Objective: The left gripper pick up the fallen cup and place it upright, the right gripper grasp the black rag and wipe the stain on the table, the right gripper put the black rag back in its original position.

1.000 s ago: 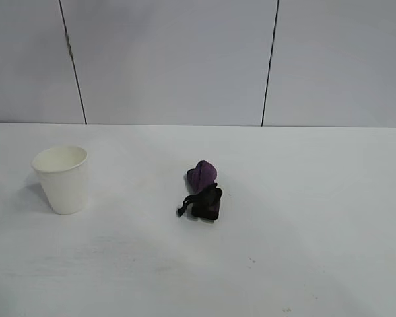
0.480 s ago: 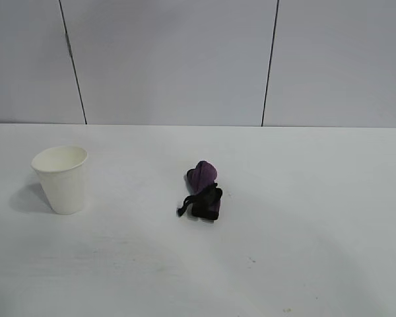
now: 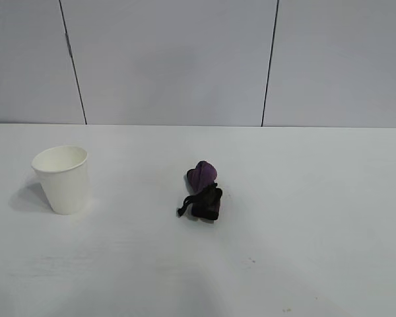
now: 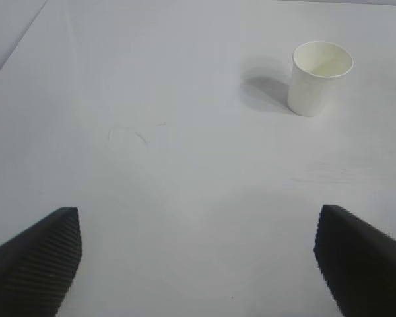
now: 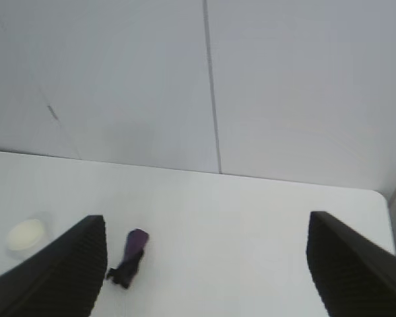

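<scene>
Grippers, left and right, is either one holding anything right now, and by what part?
Nothing is held. The left gripper and right gripper are both open and empty. The white paper cup stands upright and the bunched black-and-purple rag lies untouched on the white table.

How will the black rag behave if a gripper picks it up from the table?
The black rag lies bunched and folded, so it probably sags rather than holds shape. It looks small and likely light. Its thin cord may dangle or drag across the table.
</scene>
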`<state>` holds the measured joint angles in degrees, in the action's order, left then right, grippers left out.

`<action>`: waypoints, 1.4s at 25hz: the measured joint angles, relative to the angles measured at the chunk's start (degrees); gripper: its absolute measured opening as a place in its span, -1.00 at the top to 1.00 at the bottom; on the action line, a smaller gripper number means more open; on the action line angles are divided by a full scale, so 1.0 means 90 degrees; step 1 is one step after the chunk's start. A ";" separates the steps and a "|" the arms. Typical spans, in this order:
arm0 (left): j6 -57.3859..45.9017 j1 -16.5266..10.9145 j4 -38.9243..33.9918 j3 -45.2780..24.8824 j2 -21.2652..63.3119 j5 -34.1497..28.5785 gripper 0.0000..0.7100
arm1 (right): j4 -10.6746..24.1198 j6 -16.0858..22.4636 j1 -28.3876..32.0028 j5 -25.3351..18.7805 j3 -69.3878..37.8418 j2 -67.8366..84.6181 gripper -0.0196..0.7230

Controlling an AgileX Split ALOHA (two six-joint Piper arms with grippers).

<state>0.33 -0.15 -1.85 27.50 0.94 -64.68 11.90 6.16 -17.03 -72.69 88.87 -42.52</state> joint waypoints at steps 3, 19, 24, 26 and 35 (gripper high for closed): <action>0.0000 0.0000 0.0000 0.0000 0.0000 0.0000 -0.94 | 0.0072 0.0000 0.0123 0.0000 -0.0832 0.0779 -0.58; 0.0000 0.0000 0.0000 0.0000 0.0000 0.0000 -0.94 | 0.0182 0.0681 0.0123 0.0171 -0.4583 0.4182 -0.58; 0.0000 0.0000 0.0000 0.0000 0.0000 0.0000 -0.94 | 0.0163 0.0933 0.0128 0.0605 -0.5788 0.4796 -0.58; 0.0000 0.0000 0.0000 0.0000 0.0000 0.0000 -0.94 | 0.0127 0.0964 0.0204 0.0704 -0.6149 0.4844 -0.58; 0.0000 0.0000 0.0000 0.0000 0.0000 0.0000 -0.94 | -0.0055 0.0972 0.1608 0.1132 -0.6787 0.4844 -0.58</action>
<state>0.33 -0.15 -1.85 27.50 0.94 -64.68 11.40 14.91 -2.56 -62.50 27.79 1.08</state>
